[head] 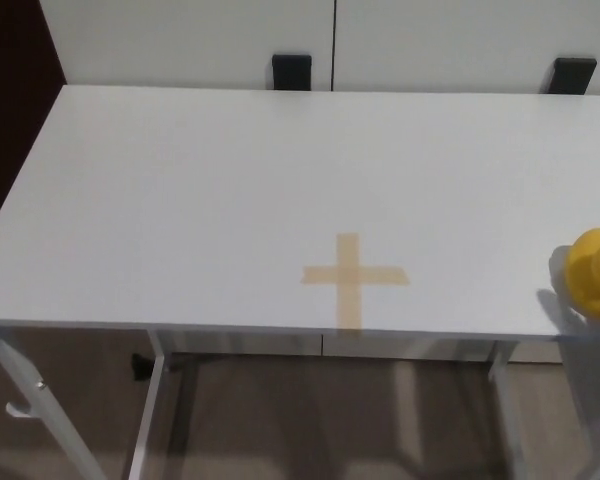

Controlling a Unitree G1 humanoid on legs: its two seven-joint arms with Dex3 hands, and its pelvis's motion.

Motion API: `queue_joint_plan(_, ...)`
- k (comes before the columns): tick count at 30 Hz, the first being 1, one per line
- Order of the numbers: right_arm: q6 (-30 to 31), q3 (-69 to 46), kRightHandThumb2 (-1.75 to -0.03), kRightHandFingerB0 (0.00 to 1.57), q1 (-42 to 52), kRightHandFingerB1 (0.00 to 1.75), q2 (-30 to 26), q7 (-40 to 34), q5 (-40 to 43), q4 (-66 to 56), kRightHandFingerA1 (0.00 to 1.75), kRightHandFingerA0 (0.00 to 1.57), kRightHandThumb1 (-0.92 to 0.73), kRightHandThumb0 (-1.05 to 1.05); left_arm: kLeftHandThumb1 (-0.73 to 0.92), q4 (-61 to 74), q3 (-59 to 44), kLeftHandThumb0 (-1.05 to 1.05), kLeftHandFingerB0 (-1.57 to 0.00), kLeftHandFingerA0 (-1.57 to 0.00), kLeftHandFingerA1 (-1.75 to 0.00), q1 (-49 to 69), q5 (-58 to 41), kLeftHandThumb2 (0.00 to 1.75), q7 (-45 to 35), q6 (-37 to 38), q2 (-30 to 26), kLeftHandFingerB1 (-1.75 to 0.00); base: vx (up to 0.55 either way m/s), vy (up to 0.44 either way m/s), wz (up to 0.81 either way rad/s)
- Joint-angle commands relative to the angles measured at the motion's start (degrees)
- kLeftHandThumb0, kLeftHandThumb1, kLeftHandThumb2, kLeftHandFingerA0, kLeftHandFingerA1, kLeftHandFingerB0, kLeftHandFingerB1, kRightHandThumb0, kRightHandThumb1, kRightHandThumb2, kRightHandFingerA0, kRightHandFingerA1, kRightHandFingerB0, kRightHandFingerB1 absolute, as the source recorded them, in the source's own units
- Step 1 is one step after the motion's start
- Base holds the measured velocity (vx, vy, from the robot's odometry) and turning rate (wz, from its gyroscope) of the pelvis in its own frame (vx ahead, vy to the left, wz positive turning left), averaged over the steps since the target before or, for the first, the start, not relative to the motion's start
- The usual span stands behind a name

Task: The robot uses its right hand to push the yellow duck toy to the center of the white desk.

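1. You have one yellow duck point(595, 273) at the worktop's point(180, 200) far right edge, partly cut off by the frame.
2. One tan tape cross point(353, 277) sits near the front edge, well apart from it.
3. Neither hand shows, so you cannot judge their fingers.

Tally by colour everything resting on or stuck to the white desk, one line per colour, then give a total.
Yellow: 1, the duck toy at the desk's right edge.
Tan: 1, the tape cross near the front edge.
Total: 2.
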State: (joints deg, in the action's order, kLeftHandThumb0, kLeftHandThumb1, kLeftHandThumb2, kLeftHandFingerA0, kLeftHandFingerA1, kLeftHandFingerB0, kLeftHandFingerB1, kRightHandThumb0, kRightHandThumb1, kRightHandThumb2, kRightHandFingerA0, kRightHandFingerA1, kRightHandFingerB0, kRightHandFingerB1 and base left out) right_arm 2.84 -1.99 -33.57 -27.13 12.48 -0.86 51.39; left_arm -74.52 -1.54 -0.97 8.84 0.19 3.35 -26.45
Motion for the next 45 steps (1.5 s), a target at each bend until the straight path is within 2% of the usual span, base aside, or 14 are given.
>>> queue_joint_plan(1,-1.7,1.8,-0.7,0.14,-3.2,0.26,-0.5,0.1,-2.9,2.8,0.33,0.07,-0.92,-0.8,0.5,-0.1,-0.1,-0.14,-0.88,-0.88,-0.89,-0.2,0.0,1.01,0.1,0.4,-0.2,-0.89,0.0,0.0,0.0)
queue_joint_plan(10,-3.6,4.7,-0.72,0.18,-2.1,0.33,2.4,0.1,-4.7,1.0,0.42,0.11,-0.92,-0.82,0.57,-0.1,1.4,-0.13,-0.91,-0.88,-0.87,0.8,1.2,0.87,0.2,1.7,-0.1,-0.87,0.0,0.0,0.0)
queue_joint_plan(11,-3.6,5.6,-1.11,0.0,-2.0,0.49,3.0,-0.1,-5.4,0.7,0.52,0.02,-0.5,-0.36,0.58,-0.2,1.2,-0.13,-0.88,-0.86,-0.85,1.0,0.9,0.85,0.1,1.5,0.0,-0.85,0.0,0.0,0.0)
queue_joint_plan(17,-2.7,7.3,-1.12,0.0,-2.1,0.49,4.3,-0.3,-6.4,-0.2,0.53,0.02,-0.51,-0.36,0.58,-0.2,0.9,-0.14,-0.88,-0.87,-0.89,1.0,0.3,0.85,-0.1,0.9,0.1,-0.86,0.0,0.0,0.0)
queue_joint_plan(18,-2.6,7.2,-0.71,0.18,-2.0,0.33,4.7,-0.5,-6.2,-0.6,0.43,0.1,-0.92,-0.81,0.58,-0.2,0.8,-0.14,-0.89,-0.9,-0.89,0.8,0.2,0.86,0.0,0.4,0.2,-0.86,0.0,0.0,0.0)
queue_joint_plan(20,-2.7,7.3,-0.73,0.16,-1.9,0.33,5.3,-0.8,-6.2,-0.6,0.43,0.12,-0.92,-0.79,0.57,-0.3,0.7,-0.11,-0.87,-0.88,-0.87,0.8,0.2,0.89,0.1,0.5,0.1,-0.84,0.0,0.0,0.0)
queue_joint_plan(21,-3.0,7.2,-1.12,0.0,-1.5,0.49,6.2,-1.2,-6.0,-0.5,0.52,0.01,-0.51,-0.37,0.56,-0.6,0.7,-0.12,-0.88,-0.89,-0.85,1.0,0.2,0.89,0.1,0.7,0.1,-0.83,0.0,0.0,0.0)
queue_joint_plan(24,-3.9,6.7,-1.13,0.0,-0.6,0.49,7.3,-1.6,-5.6,-0.5,0.52,0.01,-0.52,-0.36,0.53,-0.5,0.6,-0.14,-0.91,-0.9,-0.89,1.2,0.2,0.89,-0.1,1.1,0.0,-0.87,0.0,0.0,0.0)
queue_joint_plan(27,-3.5,6.0,-0.73,0.18,0.8,0.33,8.7,-2.5,-5.1,-1.3,0.42,0.09,-0.92,-0.81,0.59,-0.5,0.8,-0.15,-0.87,-0.88,-0.86,1.3,0.3,0.82,0.1,1.0,0.1,-0.85,0.0,0.0,0.0)
queue_joint_plan(29,-2.8,4.1,-1.11,0.0,2.5,0.48,11.2,-3.5,-3.1,-1.9,0.52,0.02,-0.5,-0.36,0.58,-0.3,1.2,-0.13,-0.89,-0.89,-0.86,1.3,0.7,0.86,0.1,0.6,0.3,-0.85,0.0,0.0,0.0)
queue_joint_plan(31,-3.1,3.6,-0.74,0.2,3.2,0.35,12.4,-4.4,-3.3,-2.3,0.43,0.1,-0.91,-0.84,0.57,-0.3,1.6,-0.14,-0.87,-0.88,-0.86,1.3,1.0,0.84,0.3,0.7,0.3,-0.84,0.0,0.0,0.0)
queue_joint_plan(42,-2.2,1.6,-0.73,0.21,2.7,0.34,17.8,-8.4,-2.8,-4.5,0.43,0.11,-0.92,-0.82,0.57,0.2,1.7,-0.12,-0.88,-0.85,-0.86,2.1,0.7,0.88,0.2,0.9,0.2,-0.86,0.0,0.0,0.0)
queue_joint_plan(43,-2.5,1.4,-1.12,0.0,2.6,0.49,18.8,-9.1,-2.7,-4.8,0.53,0.02,-0.51,-0.37,0.54,0.2,1.8,-0.14,-0.91,-0.88,-0.89,2.2,0.7,0.9,0.1,1.1,0.2,-0.89,0.0,0.0,0.0)
queue_joint_plan(45,-3.0,1.2,-1.12,0.0,2.5,0.49,20.1,-10.0,-2.6,-5.1,0.53,0.02,-0.51,-0.37,0.54,0.3,2.0,-0.14,-0.91,-0.88,-0.89,2.3,0.8,0.9,0.0,1.4,0.2,-0.89,0.0,0.0,0.0)
